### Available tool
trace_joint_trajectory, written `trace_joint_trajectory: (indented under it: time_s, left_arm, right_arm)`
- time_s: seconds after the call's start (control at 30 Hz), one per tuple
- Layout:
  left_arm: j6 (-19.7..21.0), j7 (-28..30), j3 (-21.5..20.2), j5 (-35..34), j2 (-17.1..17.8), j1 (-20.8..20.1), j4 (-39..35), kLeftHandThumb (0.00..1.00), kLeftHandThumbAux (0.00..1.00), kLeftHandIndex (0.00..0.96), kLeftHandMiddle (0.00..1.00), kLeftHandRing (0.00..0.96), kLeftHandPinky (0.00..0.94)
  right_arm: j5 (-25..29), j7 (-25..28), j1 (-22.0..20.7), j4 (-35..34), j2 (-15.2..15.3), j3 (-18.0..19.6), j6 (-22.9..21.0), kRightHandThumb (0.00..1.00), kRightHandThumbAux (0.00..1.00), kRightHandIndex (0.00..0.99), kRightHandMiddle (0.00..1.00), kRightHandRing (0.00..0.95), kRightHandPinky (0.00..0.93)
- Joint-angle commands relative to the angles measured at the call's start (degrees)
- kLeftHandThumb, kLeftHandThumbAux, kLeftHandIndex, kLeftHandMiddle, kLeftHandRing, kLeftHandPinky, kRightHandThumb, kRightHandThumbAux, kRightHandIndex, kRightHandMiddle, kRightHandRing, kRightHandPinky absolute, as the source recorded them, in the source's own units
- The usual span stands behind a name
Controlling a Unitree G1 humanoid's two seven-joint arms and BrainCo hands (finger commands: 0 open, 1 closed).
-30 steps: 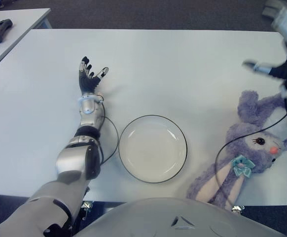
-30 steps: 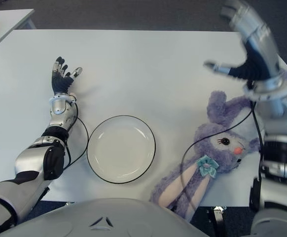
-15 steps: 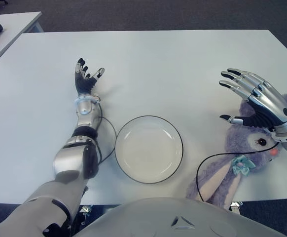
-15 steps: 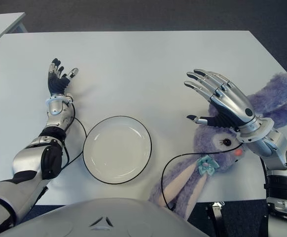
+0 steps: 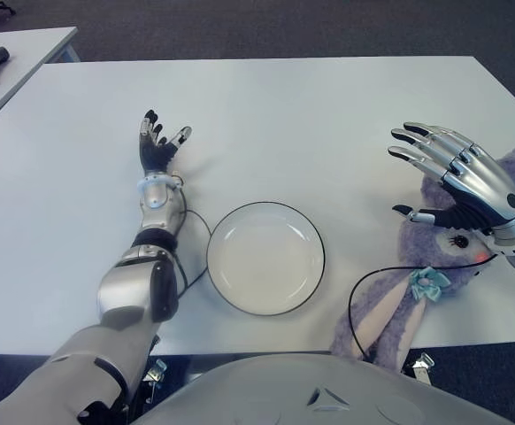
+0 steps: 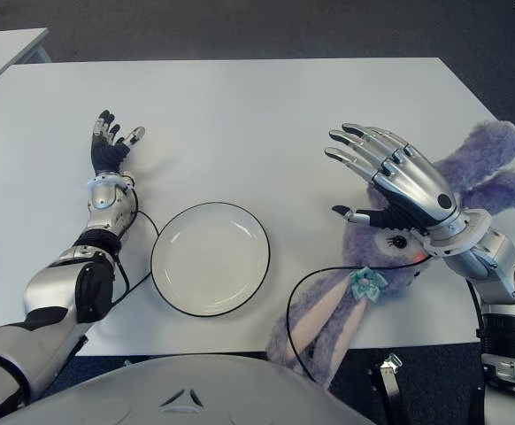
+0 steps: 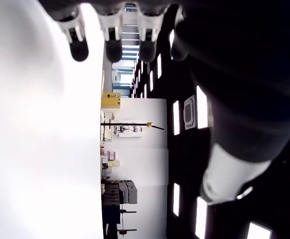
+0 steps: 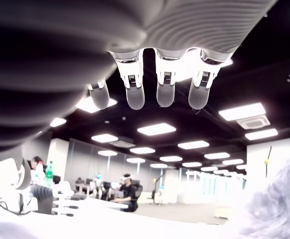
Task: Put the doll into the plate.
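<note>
The doll point(image 6: 390, 266) is a purple plush rabbit with long ears, pale inside, a dark eye, a pink-red nose and a teal bow at the base of the ears. It lies on the worktop point(image 6: 266, 115) at the robot's right, near the front edge, its ears overhanging that edge. Part of its head is hidden behind the right hand point(image 6: 390, 177), and in the left eye view its legs are cut off at the frame border. A black cable point(image 6: 306, 283) loops across its body.

The right hand is held above the doll's head with fingers spread and holding nothing; whether it touches the plush cannot be determined.

The plate point(image 6: 211, 258), white with a dark rim, sits empty left of the doll, apart from it.

The left hand point(image 5: 157, 142) shows left of the plate, fingers spread, holding nothing.
</note>
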State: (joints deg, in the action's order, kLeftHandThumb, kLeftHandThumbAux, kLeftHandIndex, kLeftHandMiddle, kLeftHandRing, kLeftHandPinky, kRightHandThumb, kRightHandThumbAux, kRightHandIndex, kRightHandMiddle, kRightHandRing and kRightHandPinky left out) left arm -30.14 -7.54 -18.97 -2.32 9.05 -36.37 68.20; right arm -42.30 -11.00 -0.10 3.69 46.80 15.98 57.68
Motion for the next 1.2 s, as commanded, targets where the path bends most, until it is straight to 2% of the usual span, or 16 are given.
trace_joint_trajectory:
  time_s: [0.03, 0.87, 1.07, 1.2]
  left_arm:
    - [7.65, 0.92, -0.16, -0.36, -4.26, 12.48, 8.75, 0.008, 0.806, 0.049, 0.012, 0.0, 0.01]
    - [8.42, 1.15, -0.79, -0.77, -3.83, 12.06, 8.87, 0.013, 0.803, 0.06, 0.019, 0.0, 0.013]
    - [8.69, 1.1, -0.75, -0.65, -3.56, 12.01, 8.9, 0.014, 0.802, 0.062, 0.023, 0.0, 0.014]
    - [8.68, 1.3, -0.67, -0.53, -3.26, 12.06, 8.91, 0.01, 0.794, 0.064, 0.023, 0.0, 0.008]
  right_arm:
    - [-0.26, 1.55, 1.56, -0.33, 1.47, -1.44, -0.23, 0.324, 0.444, 0.0, 0.0, 0.0, 0.01]
    - [1.67, 4.9, 4.27, -1.27, 2.94, -1.1, -2.33, 0.243, 0.516, 0.033, 0.037, 0.02, 0.019]
    - [2.23, 6.29, 5.13, -1.09, 3.96, -1.45, -2.04, 0.243, 0.506, 0.033, 0.042, 0.019, 0.003]
    - [2.97, 8.81, 6.29, -1.14, 5.71, -2.01, -2.04, 0.262, 0.484, 0.029, 0.031, 0.008, 0.0]
